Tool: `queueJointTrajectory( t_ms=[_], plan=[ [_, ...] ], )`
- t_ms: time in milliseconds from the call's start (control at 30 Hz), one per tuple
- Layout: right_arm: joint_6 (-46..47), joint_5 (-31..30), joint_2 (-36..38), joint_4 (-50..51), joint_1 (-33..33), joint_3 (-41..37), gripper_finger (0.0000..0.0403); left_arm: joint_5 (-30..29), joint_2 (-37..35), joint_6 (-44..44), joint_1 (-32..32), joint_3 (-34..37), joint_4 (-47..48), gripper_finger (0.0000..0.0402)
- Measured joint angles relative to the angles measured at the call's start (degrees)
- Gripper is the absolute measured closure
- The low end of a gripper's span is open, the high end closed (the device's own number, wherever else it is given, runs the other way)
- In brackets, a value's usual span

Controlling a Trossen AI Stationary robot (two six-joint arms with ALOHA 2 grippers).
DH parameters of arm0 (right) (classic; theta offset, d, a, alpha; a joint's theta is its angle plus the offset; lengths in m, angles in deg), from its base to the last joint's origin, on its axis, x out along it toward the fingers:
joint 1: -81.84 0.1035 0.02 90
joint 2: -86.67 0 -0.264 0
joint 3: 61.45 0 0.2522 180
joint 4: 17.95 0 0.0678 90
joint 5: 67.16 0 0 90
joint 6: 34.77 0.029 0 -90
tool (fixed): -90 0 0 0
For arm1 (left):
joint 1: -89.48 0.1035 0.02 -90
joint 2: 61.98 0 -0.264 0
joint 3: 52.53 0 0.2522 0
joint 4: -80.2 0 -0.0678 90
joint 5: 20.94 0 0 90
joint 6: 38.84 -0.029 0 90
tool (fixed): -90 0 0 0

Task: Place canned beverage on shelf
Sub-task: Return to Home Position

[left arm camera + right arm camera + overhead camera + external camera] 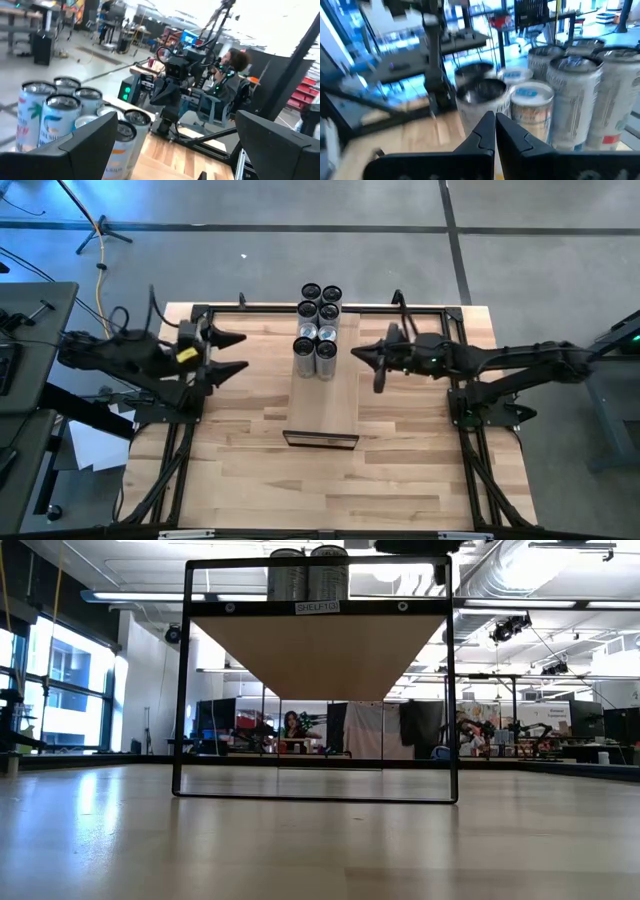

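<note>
The left gripper point(243, 352) hung wide open and empty off the shelf's left edge. The right gripper point(357, 354), its fingers pressed together on nothing, hovered off the right edge. On the butcher-block desk point(420, 470) stood the pale, smooth wooden shelf point(325, 405), with cylindrical metal cans point(318, 330) clustered at its far end.

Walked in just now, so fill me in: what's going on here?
Nothing is being handled. A cluster of soda cans stands at the far end of the shelf. The left gripper sits to their left, jaws open and empty; the right gripper sits to their right, jaws shut on nothing. Neither touches the cans.
</note>
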Motion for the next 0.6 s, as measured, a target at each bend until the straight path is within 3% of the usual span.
queueJointTrajectory(
  t_ms=[167,367,600],
  plan=[
    [1.35,0.00,3.37,-3.79,0.00,0.00,0.0403,3.85,-3.18,-7.15,0.00,0.00,-0.02,0.0027],
    [4.58,0.77,5.34,-6.31,0.00,0.00,0.0403,4.14,-6.61,-15.53,-0.02,-0.02,0.11,0.0034],
    [11.59,0.79,6.73,-4.36,0.00,0.00,0.0403,7.47,-11.48,-18.31,-0.02,-0.03,5.02,0.0109]
  ],
)
